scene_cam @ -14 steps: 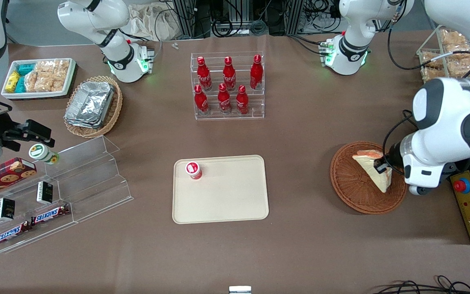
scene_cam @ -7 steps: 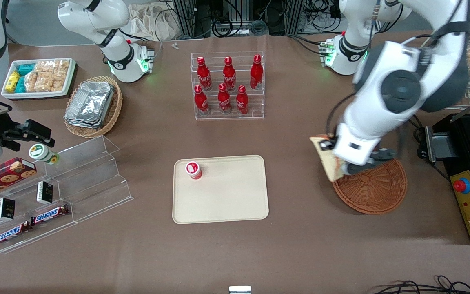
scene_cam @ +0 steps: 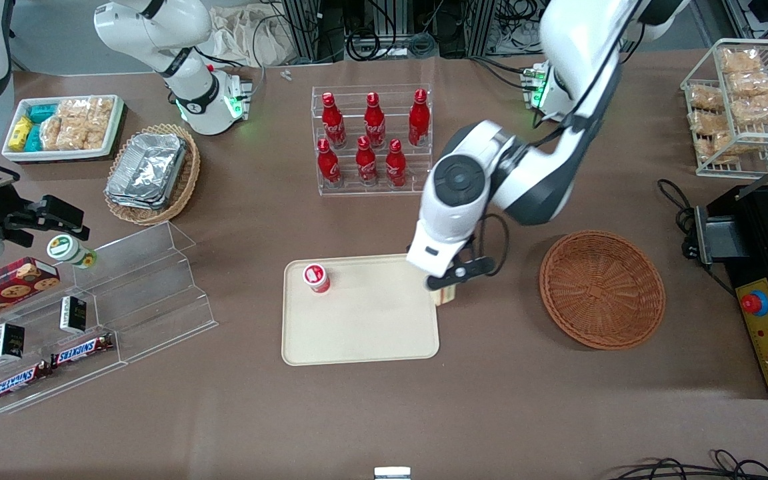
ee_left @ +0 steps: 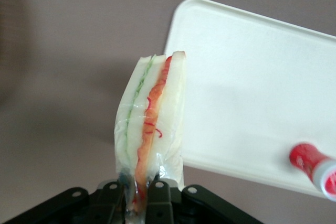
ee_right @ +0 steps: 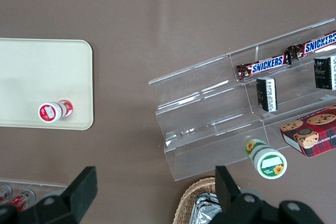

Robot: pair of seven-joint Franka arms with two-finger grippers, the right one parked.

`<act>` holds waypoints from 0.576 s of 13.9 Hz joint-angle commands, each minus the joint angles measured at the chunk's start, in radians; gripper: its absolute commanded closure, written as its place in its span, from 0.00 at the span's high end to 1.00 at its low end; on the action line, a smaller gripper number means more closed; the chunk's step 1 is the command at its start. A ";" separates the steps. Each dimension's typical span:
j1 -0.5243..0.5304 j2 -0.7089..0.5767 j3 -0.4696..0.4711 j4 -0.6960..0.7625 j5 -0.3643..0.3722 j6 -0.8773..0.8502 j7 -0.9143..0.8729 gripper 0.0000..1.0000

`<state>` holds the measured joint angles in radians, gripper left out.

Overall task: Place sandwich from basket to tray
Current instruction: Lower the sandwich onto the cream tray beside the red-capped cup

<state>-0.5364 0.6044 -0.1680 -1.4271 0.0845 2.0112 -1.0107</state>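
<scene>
My left gripper [scene_cam: 449, 280] hangs over the tray's edge nearest the basket, shut on the sandwich [ee_left: 152, 124]. The sandwich is a wrapped wedge of white bread with an orange-red and a green filling stripe; in the front view only a small pale corner of the sandwich [scene_cam: 446, 297] shows under the wrist. The black fingers [ee_left: 160, 203] pinch its base. The cream tray [scene_cam: 371, 333] lies mid-table; the tray [ee_left: 252, 93] also shows beside the sandwich. The round brown wicker basket [scene_cam: 601, 289] sits toward the working arm's end, with nothing in it.
A small red-capped bottle [scene_cam: 316, 277] stands on the tray. A clear rack of red cola bottles [scene_cam: 372, 140] stands farther from the camera. A clear stepped shelf [scene_cam: 124, 300] with snacks and a pale basket of foil trays [scene_cam: 151, 173] sit toward the parked arm's end.
The left arm lifted the sandwich out of the basket and carried it sideways to the tray's edge. The basket now holds nothing.
</scene>
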 commanded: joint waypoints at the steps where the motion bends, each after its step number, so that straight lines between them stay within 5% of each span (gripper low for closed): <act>1: -0.049 0.107 0.013 0.063 0.060 0.082 -0.034 0.10; 8: -0.074 0.207 0.013 0.056 0.224 0.173 -0.017 0.17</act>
<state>-0.5910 0.7873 -0.1678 -1.4052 0.2668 2.1674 -1.0214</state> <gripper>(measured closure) 0.841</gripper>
